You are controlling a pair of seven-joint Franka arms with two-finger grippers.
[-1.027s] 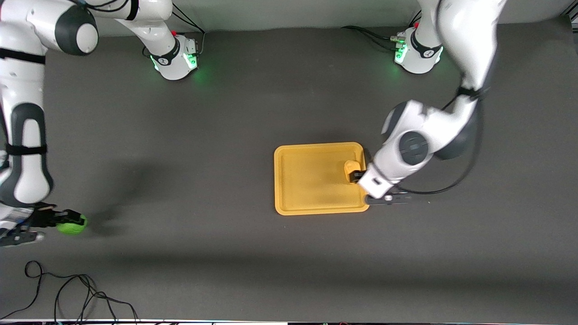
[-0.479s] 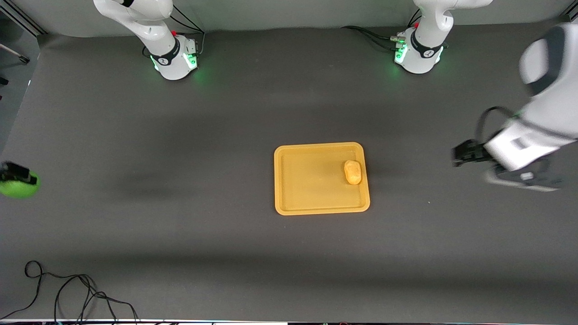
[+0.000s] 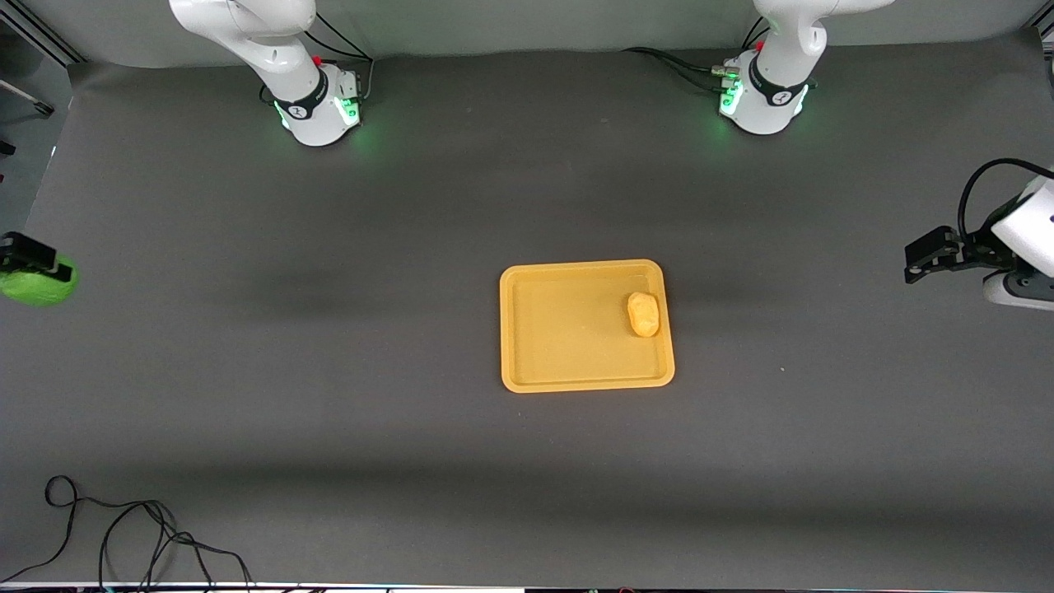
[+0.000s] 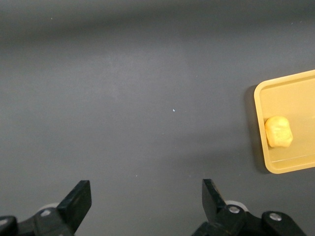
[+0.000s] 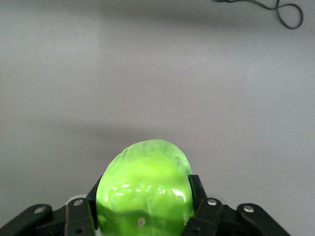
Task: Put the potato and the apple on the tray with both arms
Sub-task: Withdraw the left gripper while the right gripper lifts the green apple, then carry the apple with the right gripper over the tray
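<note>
1. Currently the potato [image 3: 643,315] lies on the tray [image 3: 560,329], close to the rim at the left arm's end, and nothing touches it. It is a small yellow-orange oval lump with a faintly bumpy skin, nearly the same colour as the tray under it.
2. That tray is a flat yellow-orange rectangle with rounded corners and a low raised rim, sitting on the dark grey table [image 3: 329,412].
3. Up in the air over the left arm's end of the table, the left gripper [image 3: 926,257] has its fingers [image 4: 76,202] spread wide with nothing between them. In the left wrist view only bare table shows between those fingers, and the tray with the potato [image 4: 278,132] lies well apart from them.
4. At the right arm's end, the right gripper [image 3: 25,257] is raised over the table's edge, and its fingers [image 5: 197,194] are clenched on the apple [image 3: 37,284].
5. The apple [image 5: 143,191] is a bright green roundish fruit with a glossy, slightly faceted surface; it bulges out past the fingers, one pressing each side.
6. The apple is well apart from the tray, with a long stretch of table between them.
7. A black cable [image 3: 123,535] lies looped on the table near the front camera, toward the right arm's end.
</note>
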